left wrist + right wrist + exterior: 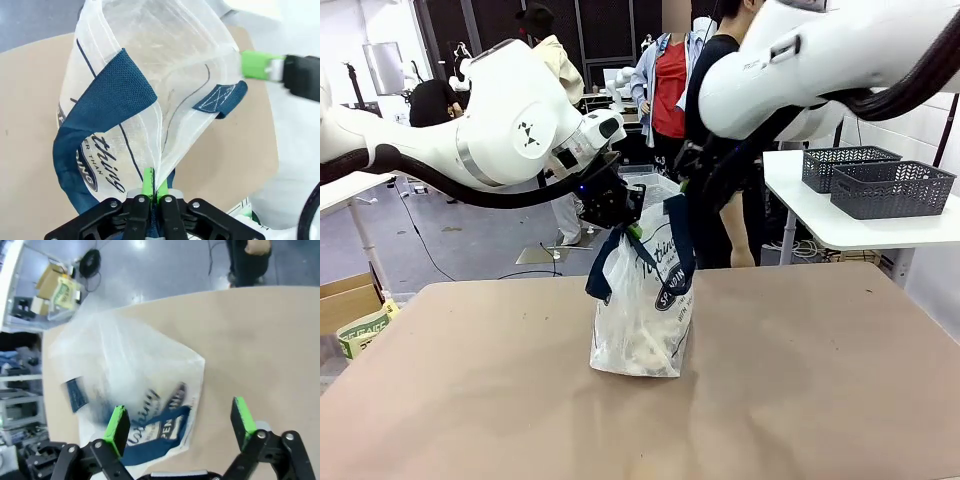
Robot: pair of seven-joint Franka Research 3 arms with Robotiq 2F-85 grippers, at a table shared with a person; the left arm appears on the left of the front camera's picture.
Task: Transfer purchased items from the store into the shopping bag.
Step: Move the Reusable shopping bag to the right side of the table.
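Left gripper (pixel 152 186) pinching shopping bag (pixel 642 310) rim — translucent white, navy handles, right gripper (pixel 180 426) wide

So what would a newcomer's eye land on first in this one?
The bag standing mid-table, pale goods showing through it. The left gripper is shut on its top edge, holding it up. The right gripper hangs open just above the bag.

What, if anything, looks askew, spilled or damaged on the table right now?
Nothing spilled or torn. The shopping bag stands on the table, its top edge pinched in the left claw. One navy handle droops loose down the side. The right claw hangs open above it, holding nothing.
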